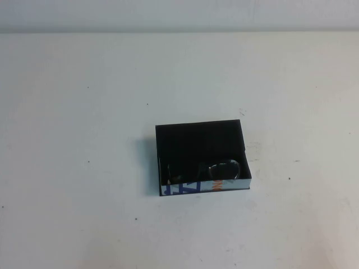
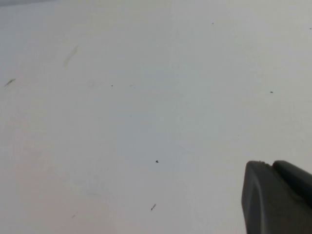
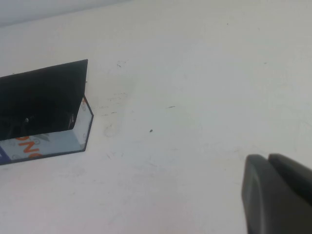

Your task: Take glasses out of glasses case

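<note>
Black glasses (image 1: 216,170) lie in the black-walled glasses case (image 1: 190,137) — both grippers apart.

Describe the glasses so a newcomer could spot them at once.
On the white table sits one open black glasses case. The glasses lie inside against its white, blue-lettered wall: a curved glinting lens on black. The left end effector and the right end effector are away from it.

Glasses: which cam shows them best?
High view: the glasses lie inside the glasses case, against its near wall. Right wrist view catches only the case's corner; left wrist view shows bare table. Each gripper appears in its own wrist view.
</note>
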Robot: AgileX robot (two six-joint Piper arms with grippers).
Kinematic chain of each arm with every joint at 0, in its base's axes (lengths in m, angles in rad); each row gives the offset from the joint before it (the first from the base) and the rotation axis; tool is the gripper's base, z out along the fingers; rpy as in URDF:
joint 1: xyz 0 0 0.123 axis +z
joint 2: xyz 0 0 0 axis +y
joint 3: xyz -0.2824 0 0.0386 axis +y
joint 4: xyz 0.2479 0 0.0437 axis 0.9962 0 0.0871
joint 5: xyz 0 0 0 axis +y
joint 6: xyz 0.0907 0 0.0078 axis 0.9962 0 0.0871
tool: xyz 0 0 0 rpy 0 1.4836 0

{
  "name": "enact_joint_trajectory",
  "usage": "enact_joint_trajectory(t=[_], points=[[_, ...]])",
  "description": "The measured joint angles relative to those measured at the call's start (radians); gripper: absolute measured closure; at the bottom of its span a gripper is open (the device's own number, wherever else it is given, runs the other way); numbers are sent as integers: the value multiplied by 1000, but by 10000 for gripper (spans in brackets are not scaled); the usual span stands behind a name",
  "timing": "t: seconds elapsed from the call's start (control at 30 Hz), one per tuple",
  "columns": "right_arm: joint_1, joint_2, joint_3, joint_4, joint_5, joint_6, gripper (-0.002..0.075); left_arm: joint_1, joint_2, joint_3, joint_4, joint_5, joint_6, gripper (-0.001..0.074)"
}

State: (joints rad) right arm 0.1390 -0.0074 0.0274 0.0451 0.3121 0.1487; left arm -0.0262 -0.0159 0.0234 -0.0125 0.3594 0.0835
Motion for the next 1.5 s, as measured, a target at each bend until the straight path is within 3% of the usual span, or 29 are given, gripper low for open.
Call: enact_joint_trajectory(t=[1.5], points=[[0, 0, -2, 84, 61, 21, 743, 0, 0, 0, 0, 0, 0, 740]])
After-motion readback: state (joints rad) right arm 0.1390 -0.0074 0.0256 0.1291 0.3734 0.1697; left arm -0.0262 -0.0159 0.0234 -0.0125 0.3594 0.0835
